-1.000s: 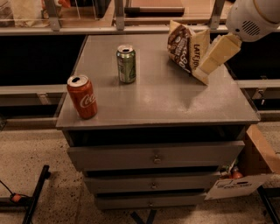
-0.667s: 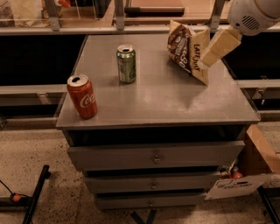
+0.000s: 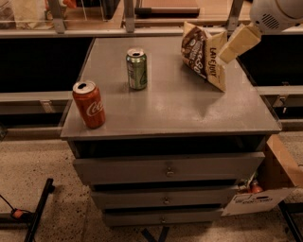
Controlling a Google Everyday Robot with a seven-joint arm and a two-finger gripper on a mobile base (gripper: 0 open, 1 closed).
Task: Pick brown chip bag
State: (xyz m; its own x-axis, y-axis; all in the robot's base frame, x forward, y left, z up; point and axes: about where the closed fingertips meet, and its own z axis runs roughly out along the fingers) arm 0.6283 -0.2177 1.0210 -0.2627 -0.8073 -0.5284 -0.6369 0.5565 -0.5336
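The brown chip bag (image 3: 201, 54) stands crinkled at the back right of the grey cabinet top (image 3: 175, 104), its dark front facing left and its tan side panel facing me. My gripper (image 3: 228, 53), cream-coloured under a white wrist (image 3: 277, 14), hangs at the bag's upper right edge, close against the tan panel. I cannot tell whether it touches the bag.
A red Coca-Cola can (image 3: 89, 105) stands at the front left corner and a green soda can (image 3: 137, 69) at the middle left. The cabinet has several drawers (image 3: 165, 169). A cardboard box (image 3: 280, 170) sits on the floor at the right, a black stand leg (image 3: 38, 212) at the left.
My gripper has risen along the bag's tan side, from near its lower edge to its upper right. The bag and both cans have not moved.
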